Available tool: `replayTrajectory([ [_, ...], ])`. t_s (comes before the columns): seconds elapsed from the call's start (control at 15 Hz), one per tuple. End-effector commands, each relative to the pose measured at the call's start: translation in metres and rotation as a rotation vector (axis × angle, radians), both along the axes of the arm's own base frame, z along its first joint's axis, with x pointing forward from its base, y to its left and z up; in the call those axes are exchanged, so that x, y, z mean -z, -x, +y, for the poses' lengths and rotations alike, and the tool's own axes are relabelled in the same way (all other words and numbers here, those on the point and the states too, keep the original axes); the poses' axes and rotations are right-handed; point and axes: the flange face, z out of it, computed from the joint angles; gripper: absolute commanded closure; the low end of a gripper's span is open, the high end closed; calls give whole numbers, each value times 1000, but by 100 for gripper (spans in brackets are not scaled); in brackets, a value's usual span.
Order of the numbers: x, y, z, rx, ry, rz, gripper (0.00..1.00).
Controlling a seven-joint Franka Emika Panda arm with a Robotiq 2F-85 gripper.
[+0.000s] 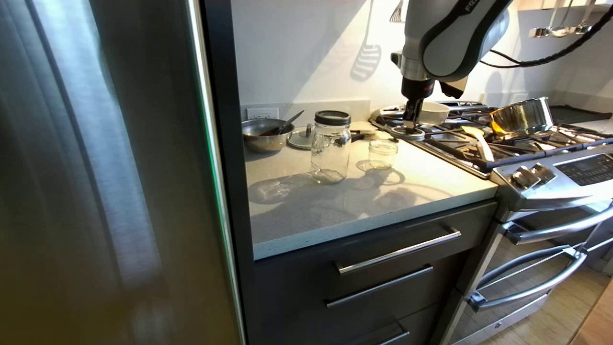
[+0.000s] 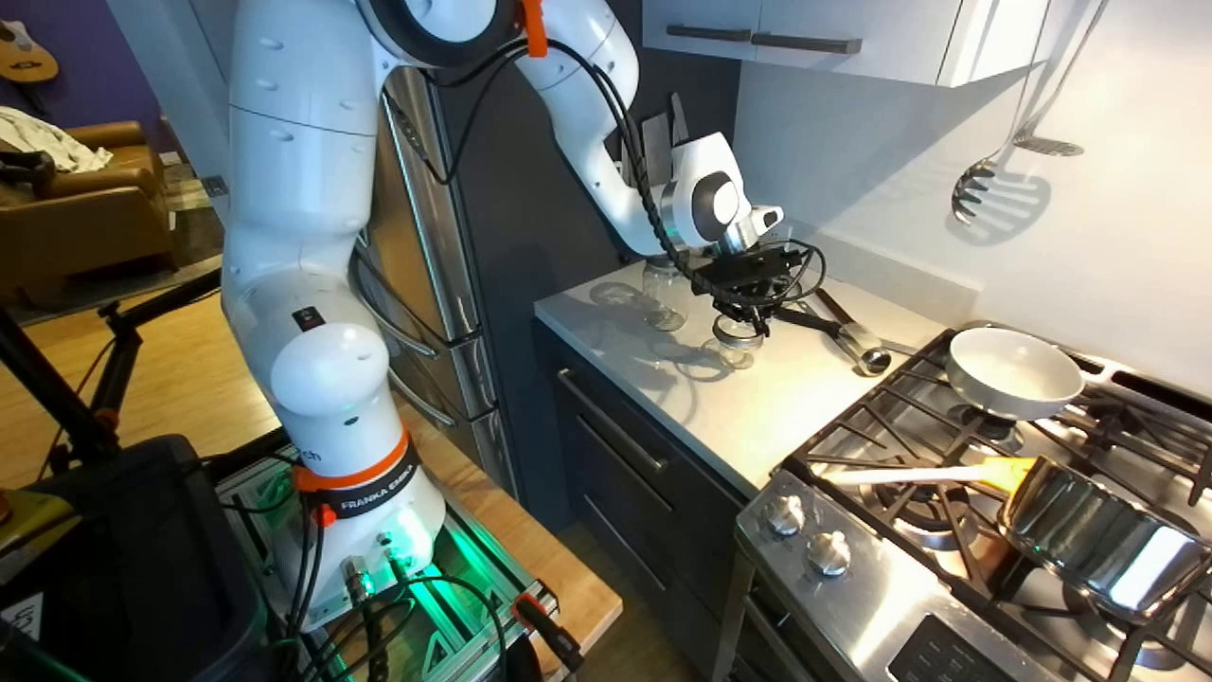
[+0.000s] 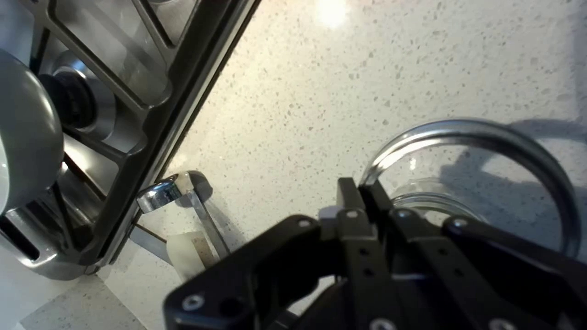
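"While your gripper (image 3: 361,195) clamps the ring (image 3: 472,127) by one edge, where does it hang?"

"Above the counter (image 3: 298,114), near the small jar (image 1: 383,155)."

"What could go wrong?"

"Your one-sided pinch leaves most of the ring unsupported, so I'd expect a bump against that small jar to twist it loose; a harder push might topple the glass."

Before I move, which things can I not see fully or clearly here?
Wrist view: silver ring, partly hidden by the pincer.
Wrist view: bowl, cut off by left edge.
In an exterior view: top of tall jar, behind the arm.
In an exterior view: text on control panel, too small.
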Motion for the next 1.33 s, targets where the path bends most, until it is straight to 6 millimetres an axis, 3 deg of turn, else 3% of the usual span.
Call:
replayTrajectory([
  [0.0, -1, 0, -1, 1, 1, 0, 93],
  [0.2, -1, -1, -3, 2, 2, -1, 93],
  [0.27, 3, -3, 1, -2, 3, -5, 98],
  [0.6, 11, -12, 16, -48, 28, -21, 98],
  [1.27, 29, -23, 20, -39, 73, -83, 98],
])
